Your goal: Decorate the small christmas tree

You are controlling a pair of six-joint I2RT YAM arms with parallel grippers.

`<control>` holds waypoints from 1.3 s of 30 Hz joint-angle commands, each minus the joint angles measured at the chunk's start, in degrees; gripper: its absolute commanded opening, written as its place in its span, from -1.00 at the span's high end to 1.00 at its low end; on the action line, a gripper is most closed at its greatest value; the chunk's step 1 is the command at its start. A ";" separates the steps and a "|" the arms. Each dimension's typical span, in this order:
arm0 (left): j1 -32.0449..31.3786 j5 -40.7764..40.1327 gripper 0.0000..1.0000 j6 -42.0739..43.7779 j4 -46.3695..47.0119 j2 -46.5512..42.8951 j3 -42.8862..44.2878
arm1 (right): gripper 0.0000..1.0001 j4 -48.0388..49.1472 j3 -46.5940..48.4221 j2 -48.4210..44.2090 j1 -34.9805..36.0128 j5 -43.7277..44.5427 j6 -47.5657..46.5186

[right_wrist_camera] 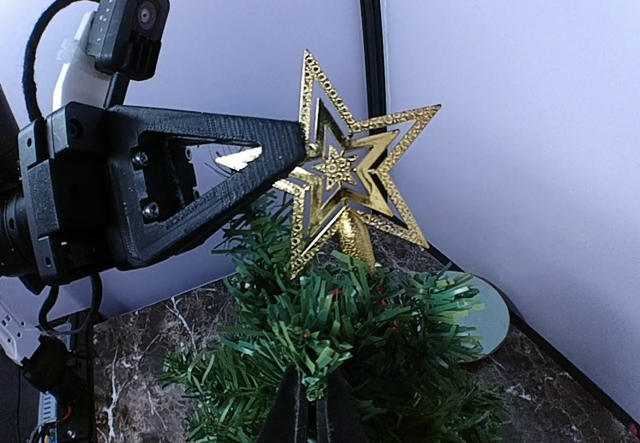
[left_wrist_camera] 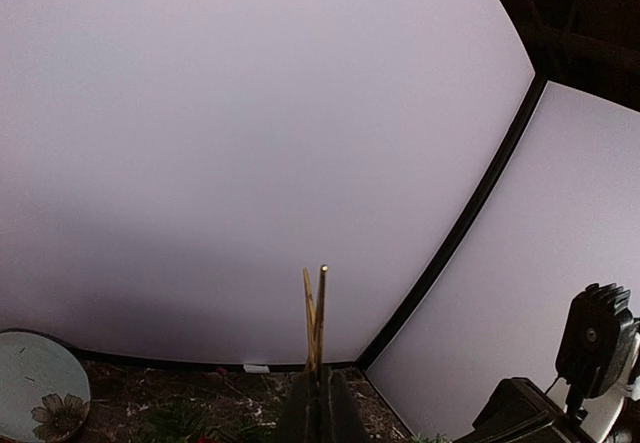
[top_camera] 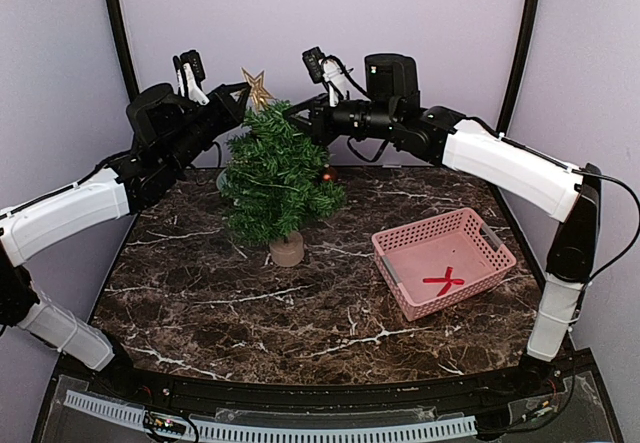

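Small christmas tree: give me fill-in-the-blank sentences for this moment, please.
The gold star is gripped by the ___ pincer.
The star is at the ___ of the small christmas tree.
The pink basket holds one ___ ornament.
Missing words: left; top; red.

The small christmas tree (top_camera: 275, 178) stands on the table (top_camera: 200, 303), a little left of the middle of the top view. A star (top_camera: 257, 87) is at its tip and a ball (top_camera: 326, 175) hangs on its right side. The left gripper (top_camera: 243, 93) pinches the star from the left, and the right gripper (top_camera: 293, 115), its tips together, reaches into the top branches from the right. In the right wrist view a plate (right_wrist_camera: 485, 313) lies behind the tree, at the right. A basket (top_camera: 425, 223) sits to the lower right of the tree, well apart, with a ribbon (top_camera: 443, 281) inside.
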 commanded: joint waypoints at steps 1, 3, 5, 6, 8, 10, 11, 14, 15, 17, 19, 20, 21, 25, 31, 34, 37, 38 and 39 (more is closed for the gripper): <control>-0.36 1.08 1.00 1.84 -5.10 -1.51 0.31 | 1.00 -0.48 -0.23 0.32 0.60 0.38 -0.49; -0.39 -0.02 0.96 3.00 -5.05 -2.05 0.59 | 1.00 -0.44 -0.26 0.24 0.63 0.43 -0.43; -0.38 -0.99 0.91 4.34 -5.17 -2.62 0.91 | 1.00 -0.41 -0.22 0.22 0.60 0.41 -0.49; -0.35 -1.57 0.88 5.08 -5.28 -2.81 1.05 | 1.00 -0.51 -0.27 0.14 0.60 0.52 -0.48; -0.29 -2.24 0.79 5.96 -5.41 -3.26 1.48 | 1.00 -0.57 -0.27 0.18 0.60 0.62 -0.48; -0.17 -2.42 0.71 6.30 -5.62 -3.56 1.85 | 1.00 -0.54 -0.40 0.13 0.64 0.64 -0.49; -0.16 -2.43 0.67 6.29 -5.92 -3.50 2.10 | 1.00 -0.53 -0.47 0.13 0.60 0.67 -0.49; 0.09 -2.55 0.47 5.99 -6.08 -3.67 2.13 | 1.00 -0.53 -0.83 -0.07 0.60 0.69 -0.56; 0.11 -2.63 0.44 5.94 -5.82 -3.82 1.85 | 1.00 -0.53 -0.91 -0.19 0.60 0.69 -0.55; 0.06 -2.95 0.31 6.20 -5.71 -4.32 1.53 | 1.00 -0.53 -1.11 -0.29 0.60 0.86 -0.62; 0.08 -3.46 0.21 6.71 -5.85 -5.01 1.42 | 1.00 -0.50 -1.16 -0.34 0.60 1.19 -0.58; 0.09 -3.56 0.17 6.89 -5.86 -5.52 1.27 | 0.99 -0.65 -1.16 -0.32 0.61 1.34 -0.58; 0.10 -3.77 0.11 7.35 -5.87 -5.84 1.19 | 0.92 -0.70 -1.16 -0.31 0.60 1.47 -0.65; 0.10 -4.58 -0.06 8.24 -6.95 -8.07 0.67 | 0.78 -0.60 -1.24 -0.60 0.60 2.06 -0.58; 0.11 -6.58 -0.26 8.53 -9.29 -11.51 -1.90 | 0.34 0.07 -2.33 -1.69 0.60 2.49 -0.66; 0.06 -7.79 -0.29 8.63 -10.06 -12.88 -3.80 | 0.15 0.18 -2.88 -2.56 0.60 2.69 -0.67; 0.16 -9.13 -0.29 8.60 -10.60 -14.07 -5.23 | -0.12 0.17 -3.39 -3.67 0.60 3.25 -0.41; 0.14 -9.58 -0.30 8.57 -10.77 -14.29 -5.93 | -0.18 0.20 -3.66 -4.10 0.60 3.64 -0.33; 0.19 -9.83 -0.30 8.52 -10.78 -14.68 -6.50 | -0.22 0.18 -3.93 -4.49 0.57 4.05 -0.32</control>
